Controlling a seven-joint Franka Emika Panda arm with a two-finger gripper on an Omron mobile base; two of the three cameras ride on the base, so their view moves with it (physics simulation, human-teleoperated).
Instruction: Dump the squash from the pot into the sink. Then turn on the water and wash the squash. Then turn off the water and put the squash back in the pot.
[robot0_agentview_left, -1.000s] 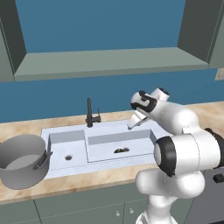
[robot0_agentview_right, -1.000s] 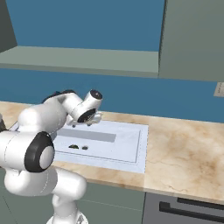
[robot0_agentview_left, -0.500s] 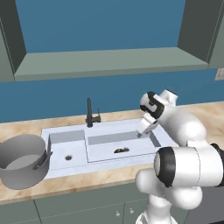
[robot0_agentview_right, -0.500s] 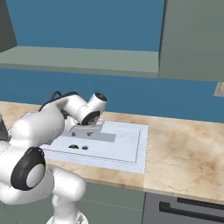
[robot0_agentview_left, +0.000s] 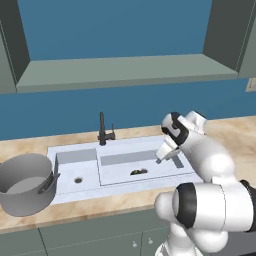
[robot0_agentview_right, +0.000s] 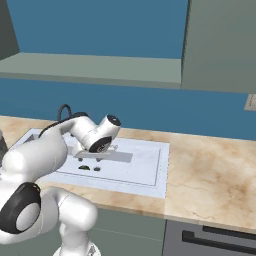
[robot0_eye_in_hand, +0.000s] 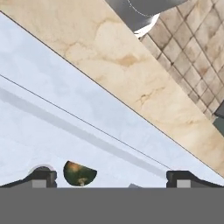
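Now swinging lower toward the sink (robot0_agentview_left: 125, 172), end effector (robot0_agentview_left: 167, 154) spread wide and empty; squash (robot0_agentview_left: 138, 172) lying in the larger basin, pot (robot0_agentview_left: 25, 182) standing on the worktop (robot0_agentview_left: 120, 200) beside the sink; probably reaching for the squash.

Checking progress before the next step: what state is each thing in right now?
squash: lying in the sink's larger basin, not held
pot: upright on the counter left of the sink, no squash inside
sink: no water running
faucet: off
gripper: open over the larger basin, holding nothing
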